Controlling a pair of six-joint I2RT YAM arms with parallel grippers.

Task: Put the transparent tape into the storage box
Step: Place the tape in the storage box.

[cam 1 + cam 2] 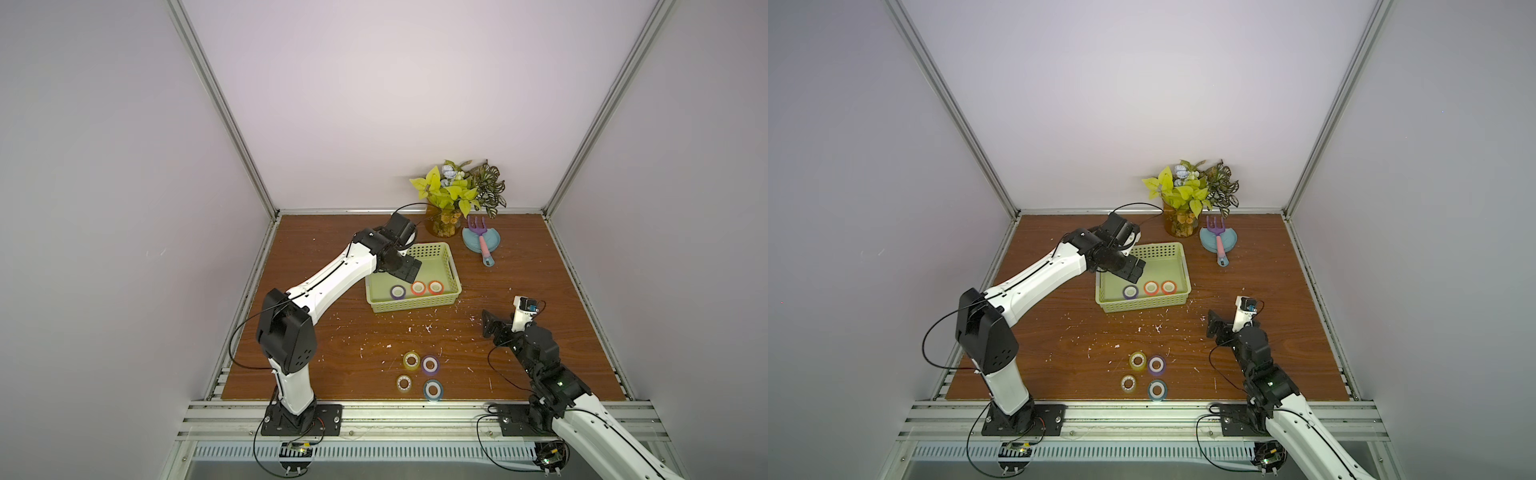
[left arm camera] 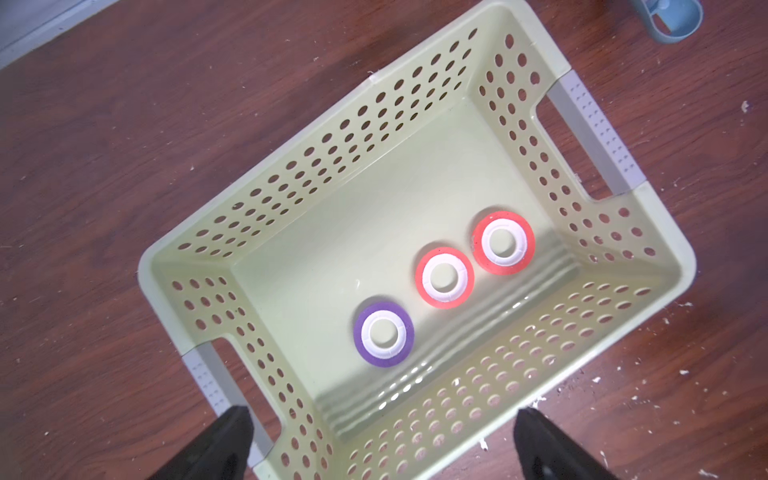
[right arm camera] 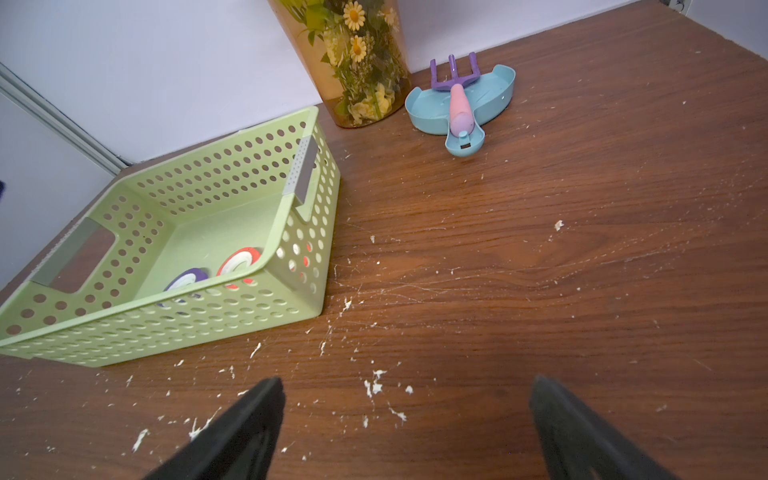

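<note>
Closest to us runs the aluminium rail point(image 1: 415, 417) carrying both arm bases. Just beyond it, near the front edge of the wooden table point(image 1: 332, 353), four rolls of tape lie flat in a tight two-by-two cluster: a yellow roll point(image 1: 411, 360) beside a loose purple roll point(image 1: 430, 365), and in front of them a clear roll point(image 1: 404, 382) beside a blue roll point(image 1: 433, 389). Each is a small translucent ring around a white core, and the clear roll looks almost colourless against the wood. Farther back sits the storage box point(image 1: 413, 308) — a shallow light-green basket with perforated walls and a grey-lined slot handle at each short end. Inside it, three more rolls lie flat in a row close to its near long wall: a boxed purple roll point(image 2: 383, 334), a middle orange-red roll point(image 2: 444, 277) and an end orange-red roll point(image 2: 503, 243), the two orange-red ones just beside each other. We find the left gripper point(image 1: 411, 270) hanging above the box's left end, its fingers spread wide with nothing between them. The right gripper point(image 3: 407, 382) is likewise spread wide and empty — it hovers over bare table to the right of the box, well apart from every roll. By the back wall stand a vase of flowers point(image 1: 446, 222) and a blue dish point(image 1: 469, 242) holding a toy rake point(image 1: 484, 247). White flecks point(image 1: 428, 328) litter the wood.
</note>
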